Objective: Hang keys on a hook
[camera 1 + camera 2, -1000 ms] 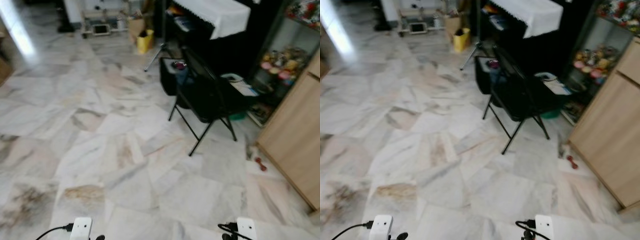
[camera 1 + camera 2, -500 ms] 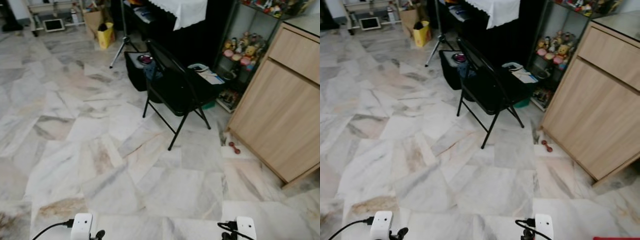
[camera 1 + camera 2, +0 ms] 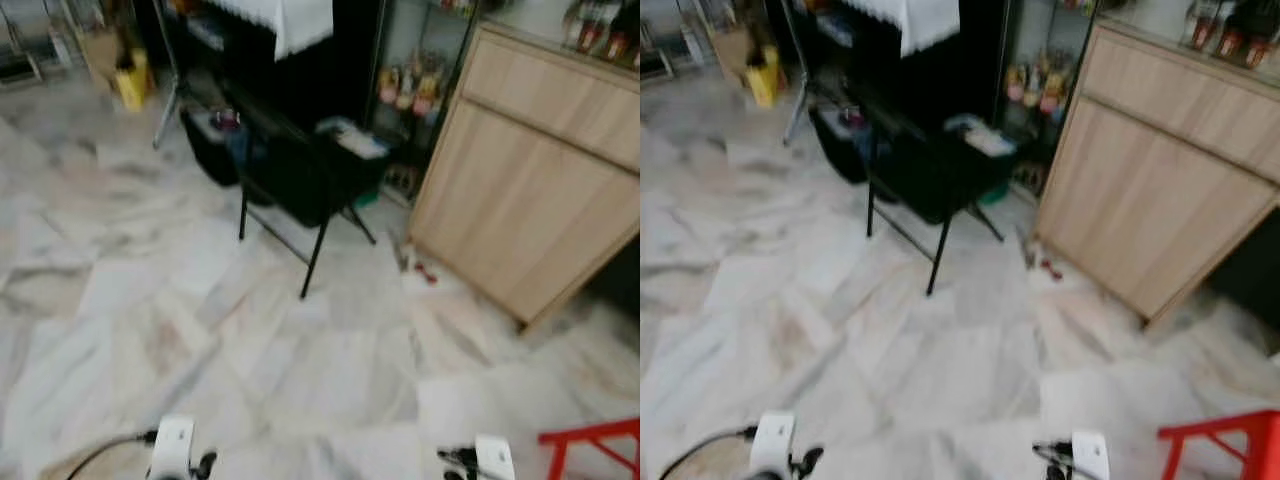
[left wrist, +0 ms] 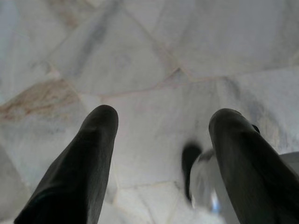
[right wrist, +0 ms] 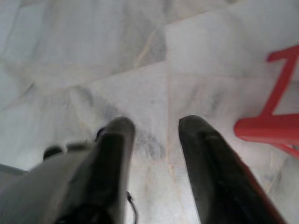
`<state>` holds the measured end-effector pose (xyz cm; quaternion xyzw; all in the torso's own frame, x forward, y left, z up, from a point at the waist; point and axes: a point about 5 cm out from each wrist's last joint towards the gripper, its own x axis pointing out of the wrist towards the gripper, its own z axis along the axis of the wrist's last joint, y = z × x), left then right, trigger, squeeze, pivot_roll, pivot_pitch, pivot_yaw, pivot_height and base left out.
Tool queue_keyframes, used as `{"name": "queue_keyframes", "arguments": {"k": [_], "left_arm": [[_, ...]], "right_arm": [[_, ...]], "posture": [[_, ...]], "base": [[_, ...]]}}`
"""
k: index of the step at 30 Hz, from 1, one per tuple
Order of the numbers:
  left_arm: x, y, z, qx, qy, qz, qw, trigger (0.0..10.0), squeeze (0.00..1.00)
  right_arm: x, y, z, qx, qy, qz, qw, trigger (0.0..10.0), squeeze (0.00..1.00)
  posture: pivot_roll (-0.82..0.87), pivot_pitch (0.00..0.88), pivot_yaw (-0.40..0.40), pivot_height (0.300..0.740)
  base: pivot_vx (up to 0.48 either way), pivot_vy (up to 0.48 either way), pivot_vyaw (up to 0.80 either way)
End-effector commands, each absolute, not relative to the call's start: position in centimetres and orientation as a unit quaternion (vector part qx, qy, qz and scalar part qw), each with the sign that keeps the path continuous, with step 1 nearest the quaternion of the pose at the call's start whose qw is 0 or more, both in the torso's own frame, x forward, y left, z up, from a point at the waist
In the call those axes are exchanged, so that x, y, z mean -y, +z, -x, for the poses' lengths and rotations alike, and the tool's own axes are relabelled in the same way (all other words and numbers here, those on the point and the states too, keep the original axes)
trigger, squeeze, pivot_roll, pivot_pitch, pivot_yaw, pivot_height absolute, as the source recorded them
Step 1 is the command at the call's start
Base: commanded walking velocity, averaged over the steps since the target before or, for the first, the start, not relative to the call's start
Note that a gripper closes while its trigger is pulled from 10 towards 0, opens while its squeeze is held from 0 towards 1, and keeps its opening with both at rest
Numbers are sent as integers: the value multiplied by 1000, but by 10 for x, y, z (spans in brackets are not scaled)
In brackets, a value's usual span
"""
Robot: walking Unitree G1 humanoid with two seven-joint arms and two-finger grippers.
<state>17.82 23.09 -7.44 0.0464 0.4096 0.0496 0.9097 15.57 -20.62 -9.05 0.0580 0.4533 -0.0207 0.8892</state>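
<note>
Both arms hang low over the marble floor [image 3: 300, 380]. My left gripper [image 4: 163, 119] is open, its two black fingers wide apart with only floor tiles between them. My right gripper [image 5: 158, 125] is open too, nothing held, with a red stool leg [image 5: 275, 126] close beside it. The white wrist ends of the left arm [image 3: 172, 447] and the right arm [image 3: 493, 457] sit at the bottom edge of the eye views. The eye views are blurred.
A black folding chair [image 3: 290, 170] stands ahead, with a black bag [image 3: 215, 145] behind it. A wooden cabinet [image 3: 530, 190] fills the right side, a shelf of toys [image 3: 410, 90] next to it. A red stool [image 3: 590, 445] is near my right. A small red object [image 3: 425, 272] lies on the floor.
The whole picture has shifted left, so the camera has turned right: the wooden cabinet has come further into view and the red stool has appeared. Both arms hang as before.
</note>
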Motion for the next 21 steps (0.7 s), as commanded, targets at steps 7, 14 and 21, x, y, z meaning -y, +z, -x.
{"name": "queue_keyframes", "arguments": {"k": [7,14,21], "left_arm": [[-234,-78,-170,-427,52,-54,901,10000,0],[-233,-78,-170,-427,54,-53,901,10000,0],[-233,-78,-171,-426,53,-52,902,10000,0]], "right_arm": [[203,-94,-149,-464,-21,-64,883,10000,1000],[203,-94,-149,-464,-22,-68,883,10000,1000],[203,-94,-150,-463,-22,-70,883,10000,1000]], "posture": [[45,74,-38,740],[44,74,-41,740],[47,75,-40,740]], "base": [[0,0,-750],[0,0,-749],[0,0,-719]]}}
